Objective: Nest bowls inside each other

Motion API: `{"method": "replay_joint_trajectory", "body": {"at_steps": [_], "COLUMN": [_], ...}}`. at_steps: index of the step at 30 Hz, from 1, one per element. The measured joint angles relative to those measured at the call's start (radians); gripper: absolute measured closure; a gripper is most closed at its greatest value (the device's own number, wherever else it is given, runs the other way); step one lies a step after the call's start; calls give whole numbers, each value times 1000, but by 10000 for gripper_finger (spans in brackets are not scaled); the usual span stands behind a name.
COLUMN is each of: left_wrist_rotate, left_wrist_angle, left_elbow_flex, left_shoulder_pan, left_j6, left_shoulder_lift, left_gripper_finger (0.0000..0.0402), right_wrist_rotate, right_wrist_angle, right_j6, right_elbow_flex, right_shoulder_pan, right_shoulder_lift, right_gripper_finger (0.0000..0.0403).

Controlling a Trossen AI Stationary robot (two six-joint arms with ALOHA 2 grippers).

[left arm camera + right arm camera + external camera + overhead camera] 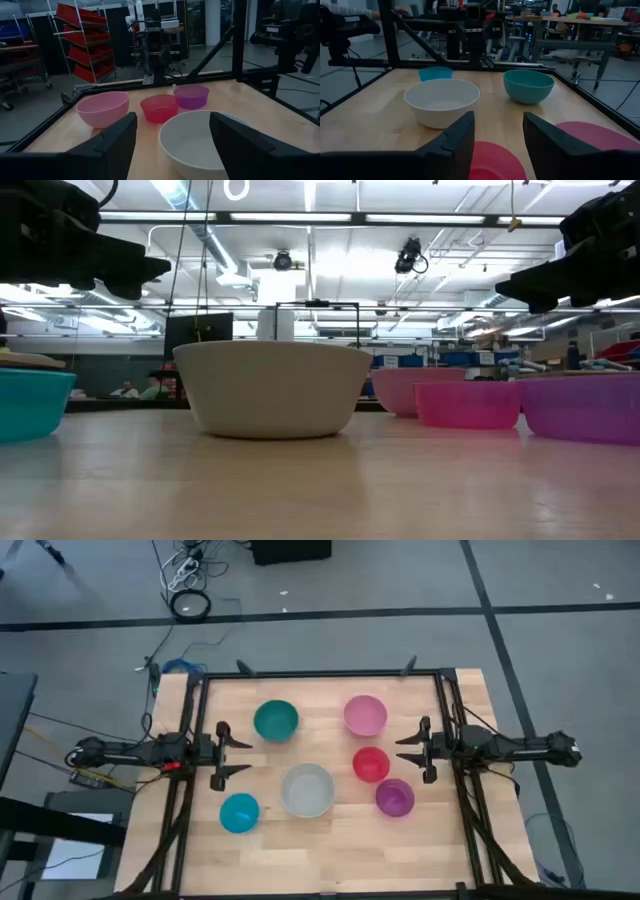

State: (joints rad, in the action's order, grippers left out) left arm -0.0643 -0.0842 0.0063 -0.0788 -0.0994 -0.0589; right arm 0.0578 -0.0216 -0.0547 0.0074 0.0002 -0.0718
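Observation:
Six bowls stand apart, each upright on its base on the wooden table (330, 840): teal-green (275, 720), pale pink (365, 714), red-pink (370, 763), purple (394, 797), grey-white (307, 789) and cyan (239, 812). My left gripper (240, 756) hovers open above the table's left side, pointing level toward the grey-white bowl (200, 142). My right gripper (405, 751) hovers open on the right side, pointing level toward the red-pink bowl (492, 160). Neither touches a bowl.
A black metal frame (320, 674) runs along the table's far edge and both sides. Bare wood lies along the near edge. Cables and grey floor (300, 600) lie beyond the far edge. The low view shows a workshop room behind the bowls.

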Motion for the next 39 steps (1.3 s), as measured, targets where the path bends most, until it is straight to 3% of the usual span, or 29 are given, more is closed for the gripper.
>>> {"method": "replay_joint_trajectory", "body": {"at_steps": [27,31,39], "left_wrist_rotate": [0,0,-17], "left_wrist_angle": [0,0,-19], "left_elbow_flex": [0,0,0], "left_shoulder_pan": [0,0,0], "left_j6": [0,0,-5], "left_shoulder_lift": [0,0,0], "left_gripper_finger": [142,142,142], "right_wrist_rotate": [0,23,27], "right_wrist_angle": [-1,-40,-173], "right_j6": [-4,-73,-63], "right_elbow_flex": [0,0,0], "right_shoulder_pan": [0,-1,-1], "right_shoulder_lift": [0,0,0], "right_gripper_finger": [247,247,247]}}
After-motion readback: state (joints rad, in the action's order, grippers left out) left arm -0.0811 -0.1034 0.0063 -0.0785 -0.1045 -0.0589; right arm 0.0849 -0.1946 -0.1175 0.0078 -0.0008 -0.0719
